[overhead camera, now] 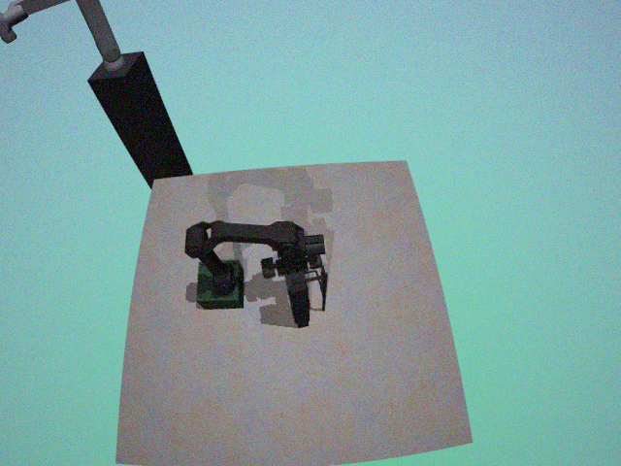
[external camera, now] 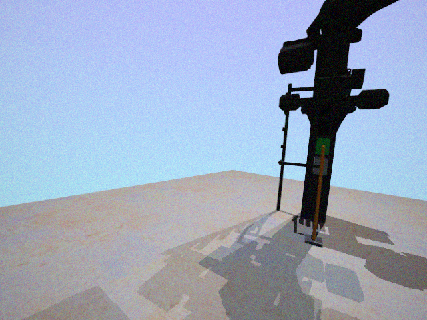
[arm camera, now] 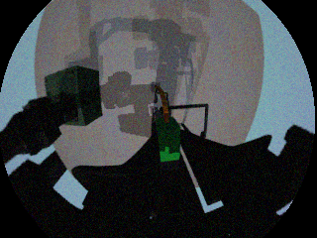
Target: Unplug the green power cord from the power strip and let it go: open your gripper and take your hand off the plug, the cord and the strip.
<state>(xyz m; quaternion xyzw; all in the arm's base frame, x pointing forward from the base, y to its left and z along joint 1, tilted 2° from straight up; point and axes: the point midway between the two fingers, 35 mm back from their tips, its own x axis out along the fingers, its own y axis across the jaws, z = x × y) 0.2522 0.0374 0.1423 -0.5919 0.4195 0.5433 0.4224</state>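
The green plug (external camera: 322, 151) (arm camera: 169, 141) is at the upper part of the tall dark power strip (external camera: 307, 203) (overhead camera: 300, 311), just above a grey patch on it in the exterior view. The orange cord (external camera: 319, 193) (arm camera: 164, 106) runs from the plug down to a small grey plate near the table. My gripper (overhead camera: 292, 271) (external camera: 322, 139) (arm camera: 167, 134) points down over the top of the strip and is shut on the green plug, with one dark finger on each side of it. Whether the plug is still seated is hard to tell, because the dark fingers and strip merge.
A thin black frame (external camera: 283, 145) (overhead camera: 324, 293) stands beside the strip, joined to it by a crossbar. My arm's green base block (overhead camera: 235, 303) (arm camera: 86, 96) is on the table (overhead camera: 280, 396). A black pillar (overhead camera: 145, 120) stands beyond the table's far left edge.
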